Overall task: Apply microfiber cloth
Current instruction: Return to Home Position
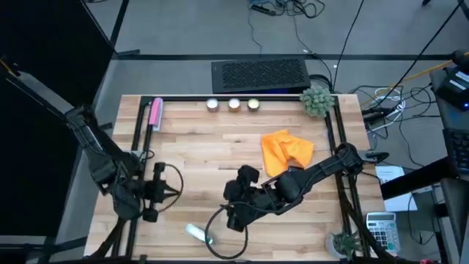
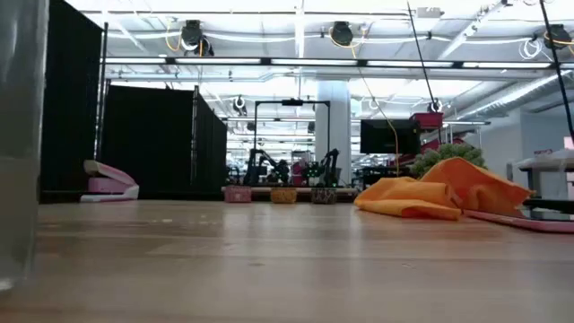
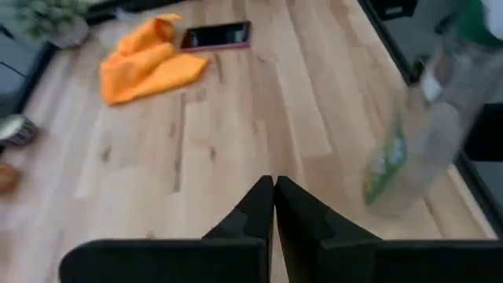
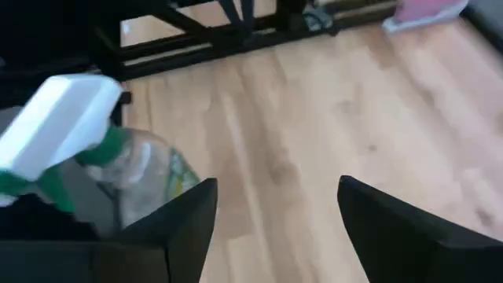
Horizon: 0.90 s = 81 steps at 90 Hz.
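The microfiber cloth (image 1: 286,150) is bright orange and lies crumpled on the wooden table, right of the middle. It also shows in the left wrist view (image 3: 149,59) and the low view (image 2: 430,197). A black smartphone (image 3: 216,35) in a pink case lies flat right beside it. My right gripper (image 4: 275,208) is open over bare wood near the table's front middle (image 1: 233,216), well away from the cloth. My left gripper (image 3: 273,196) is shut at the table's left (image 1: 176,189) and points toward the cloth from a distance.
A clear spray bottle (image 4: 102,157) with a white and green head stands close beside my right gripper, near the front edge (image 1: 198,233). A pink stick-shaped object (image 1: 155,114) lies far left. Three small round dishes (image 1: 233,104) and a potted plant (image 1: 316,101) line the far edge.
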Each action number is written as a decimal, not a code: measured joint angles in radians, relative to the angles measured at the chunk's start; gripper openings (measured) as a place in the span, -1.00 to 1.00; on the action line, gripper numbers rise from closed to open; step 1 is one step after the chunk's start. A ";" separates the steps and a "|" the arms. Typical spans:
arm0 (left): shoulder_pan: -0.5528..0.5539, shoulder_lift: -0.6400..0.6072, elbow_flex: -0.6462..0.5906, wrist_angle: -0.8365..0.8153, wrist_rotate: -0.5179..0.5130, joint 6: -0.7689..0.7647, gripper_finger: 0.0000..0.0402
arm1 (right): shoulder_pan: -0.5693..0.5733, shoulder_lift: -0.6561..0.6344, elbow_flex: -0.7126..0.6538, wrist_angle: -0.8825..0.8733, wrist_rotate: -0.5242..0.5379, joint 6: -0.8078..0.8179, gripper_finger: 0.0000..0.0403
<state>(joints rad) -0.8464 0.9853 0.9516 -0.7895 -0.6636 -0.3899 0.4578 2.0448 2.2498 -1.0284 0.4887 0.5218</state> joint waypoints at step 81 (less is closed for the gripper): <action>0.588 -0.306 -0.287 0.355 0.465 0.326 -1.00 | -0.188 -0.209 0.000 -0.149 -0.142 -0.310 -0.16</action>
<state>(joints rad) -0.2581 0.6792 0.6651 -0.4343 -0.1982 -0.0635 0.2695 1.8354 2.2497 -1.1774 0.3462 0.2116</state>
